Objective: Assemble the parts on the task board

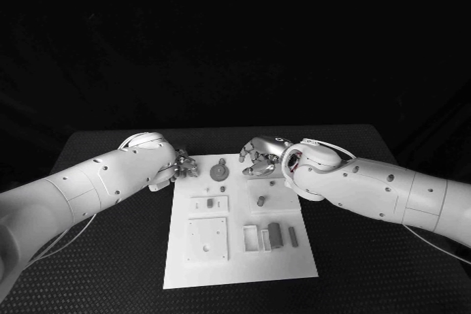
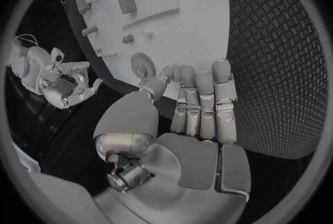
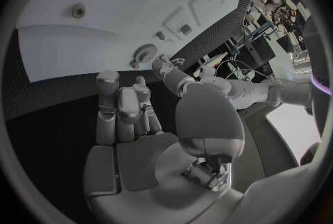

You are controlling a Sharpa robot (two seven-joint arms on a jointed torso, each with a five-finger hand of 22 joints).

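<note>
The gear point(image 1: 219, 170) lies flat near the far end of the task board point(image 1: 295, 259), its little tab pointing toward the far edge, so its long axis runs along the board. Left hand point(image 1: 182, 167) and right hand point(image 1: 260, 157) flank it, the left most likely gripping something, the right with fingers loosely apart, holding nothing. Risk, I'd guess: both reaching in and nudging it sideways.

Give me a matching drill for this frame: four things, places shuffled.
Things:
1. left robot hand
2. right robot hand
3. gear
4. task board

Places:
A. lying on the board's far end, between the two hands
B. at the board's far left corner
C. middle of the black table
D. over the board's far right corner

Pairs: 1-B, 2-D, 3-A, 4-C
</note>
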